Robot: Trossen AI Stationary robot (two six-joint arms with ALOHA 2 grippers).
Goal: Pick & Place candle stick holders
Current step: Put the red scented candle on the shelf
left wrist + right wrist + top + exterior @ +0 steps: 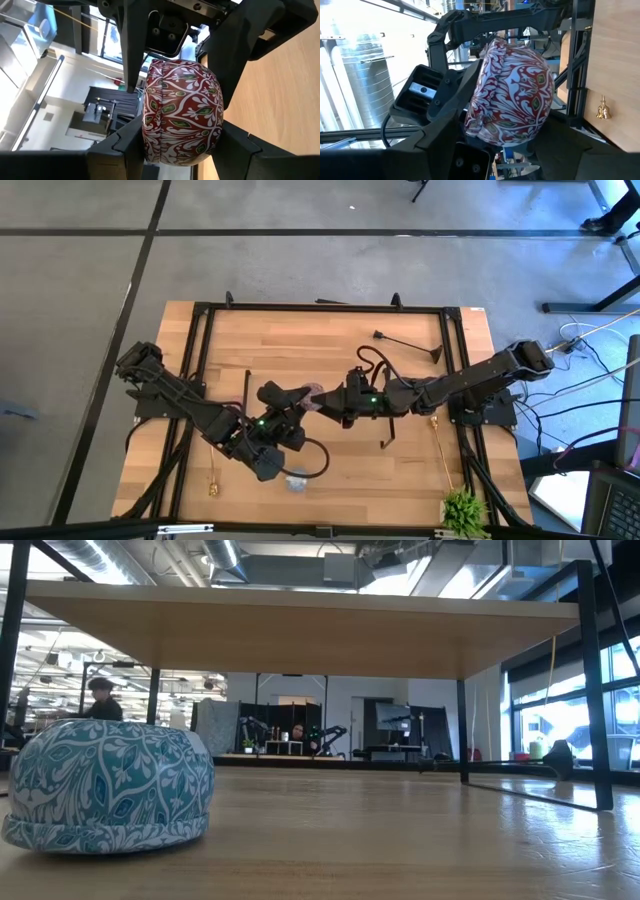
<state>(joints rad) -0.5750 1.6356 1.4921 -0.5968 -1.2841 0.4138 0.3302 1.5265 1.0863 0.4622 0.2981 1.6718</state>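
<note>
While both grippers, left gripper (300,402) and right gripper (322,401), clamp the red patterned round (182,112) mid-air, I see gold stems (213,470) and black stem (408,343) still lying unplaced.

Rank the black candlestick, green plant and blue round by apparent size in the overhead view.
1-2. Black candlestick and green plant: unsure; one is longer, the other bulkier.
3. Blue round: clearly smallest.

floor: grey concrete (300,210) with dark seams | windows (560,720): bright, at the side | ceiling ducts (225,555): silver | far desks (400,752): dark, with a monitor | person seated at one
</note>
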